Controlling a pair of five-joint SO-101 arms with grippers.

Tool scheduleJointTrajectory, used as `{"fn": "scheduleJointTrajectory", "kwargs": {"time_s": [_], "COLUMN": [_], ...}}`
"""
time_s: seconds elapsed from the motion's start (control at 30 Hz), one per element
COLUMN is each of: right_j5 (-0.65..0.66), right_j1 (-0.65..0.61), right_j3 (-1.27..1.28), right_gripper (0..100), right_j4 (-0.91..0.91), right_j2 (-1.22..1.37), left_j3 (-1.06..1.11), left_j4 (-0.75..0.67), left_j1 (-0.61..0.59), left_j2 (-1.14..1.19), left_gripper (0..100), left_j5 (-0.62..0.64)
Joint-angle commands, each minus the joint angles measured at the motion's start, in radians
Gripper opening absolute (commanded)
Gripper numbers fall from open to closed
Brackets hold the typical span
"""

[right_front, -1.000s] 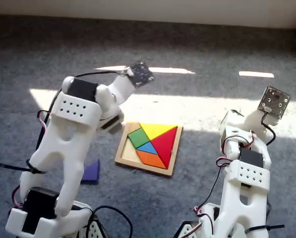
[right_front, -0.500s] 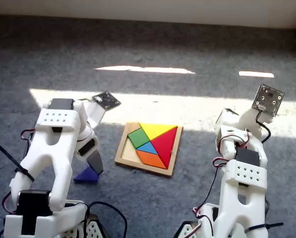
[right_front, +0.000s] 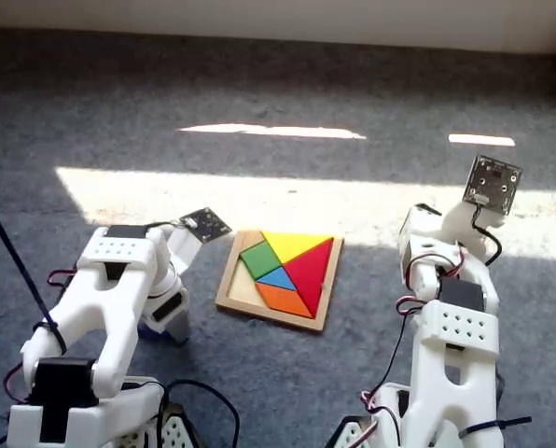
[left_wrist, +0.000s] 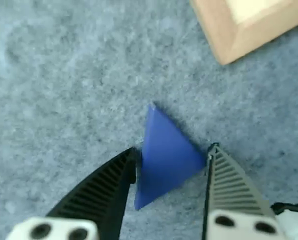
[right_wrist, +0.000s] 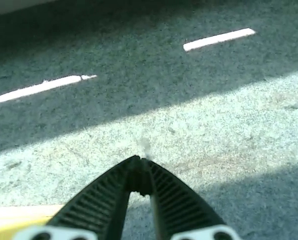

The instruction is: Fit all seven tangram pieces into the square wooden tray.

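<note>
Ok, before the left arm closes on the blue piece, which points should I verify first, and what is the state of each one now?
1. Blue triangle sits inside the left gripper: ok, one jaw on each side.
2. Left gripper open enough: ok.
3. Triangle lies flat on the carpet: ok, as far as I can see.
4. Free space in the wooden tray: ok, a bare strip on the side nearest the left arm.
5. Triangle's shape fits that space: cannot tell.
6. Right gripper out of the way: ok, shut and off to the tray's other side.
</note>
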Motion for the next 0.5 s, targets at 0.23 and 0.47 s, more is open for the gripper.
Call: {"fn": "scheduleJointTrajectory", "kwargs": {"time_s": [0.23, 0.47], "right_j5": [0.011, 0.011], "right_j1": [-0.008, -0.008], "right_j3": [-0.002, -0.002], "right_gripper": [0.9, 0.9], "right_j4": [-0.025, -0.025], "right_j2": [-0.033, -0.033], "left_j3": [-0.038, -0.249], "left_j4": [0.003, 0.158], "left_j1": [-0.008, 0.004], "left_j2": [0.027, 0.025], "left_gripper": [11, 11], "left_j5": [-0.005, -0.005]}}
